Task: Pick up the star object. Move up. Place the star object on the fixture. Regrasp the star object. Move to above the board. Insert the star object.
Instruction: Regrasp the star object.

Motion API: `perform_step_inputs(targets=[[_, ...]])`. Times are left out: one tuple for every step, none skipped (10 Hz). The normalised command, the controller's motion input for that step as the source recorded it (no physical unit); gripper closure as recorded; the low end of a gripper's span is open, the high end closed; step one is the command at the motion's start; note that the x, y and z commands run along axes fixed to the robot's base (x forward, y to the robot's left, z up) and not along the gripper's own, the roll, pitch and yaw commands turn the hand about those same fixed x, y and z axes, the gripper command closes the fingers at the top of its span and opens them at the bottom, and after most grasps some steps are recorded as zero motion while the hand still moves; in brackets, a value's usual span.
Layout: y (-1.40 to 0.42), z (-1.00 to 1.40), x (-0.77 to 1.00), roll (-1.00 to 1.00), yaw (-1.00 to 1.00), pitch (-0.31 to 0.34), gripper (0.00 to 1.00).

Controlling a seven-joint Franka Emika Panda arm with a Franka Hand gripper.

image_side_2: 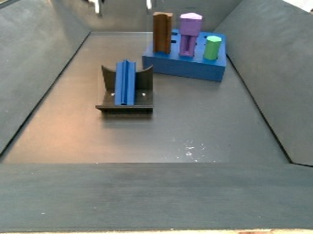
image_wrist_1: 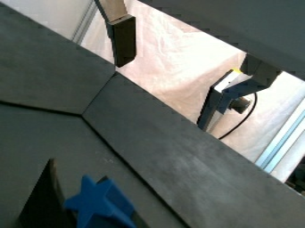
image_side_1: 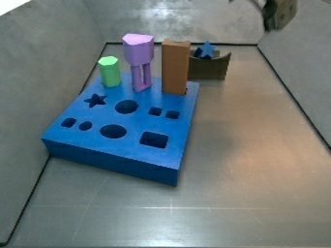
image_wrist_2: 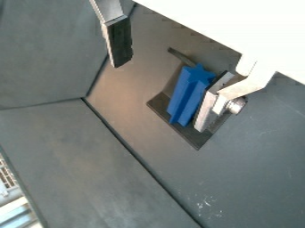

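The star object (image_side_2: 126,80) lies in the fixture (image_side_2: 108,90) at centre left of a side view, the board (image_side_2: 184,62) to its right. The gripper (image_wrist_2: 179,67) hangs above them, fingers (image_wrist_2: 119,42) spread, holding nothing.

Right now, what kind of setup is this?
Likely a lab peg-insertion test cell: a dark walled tray floor, a thick blue board with star, round and square holes holding pegs, and a dark blue star object lying on the fixture. The gripper hangs above, apparently empty.
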Motion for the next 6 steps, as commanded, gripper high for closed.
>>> perform_step_inputs(targets=[[0.06,-1.0,0.06,0.11,0.12,-0.074,0.0],[0.06,-1.0,0.06,0.09,0.1,-0.095,0.0],[0.06,-1.0,0.07,0.08,0.06,-0.116,0.0],[0.05,-1.0,0.08,0.08,0.03,-0.124,0.0],[0.05,-1.0,0.08,0.08,0.01,-0.117,0.0],[0.04,-1.0,0.1,0.08,-0.02,-0.1,0.0]])
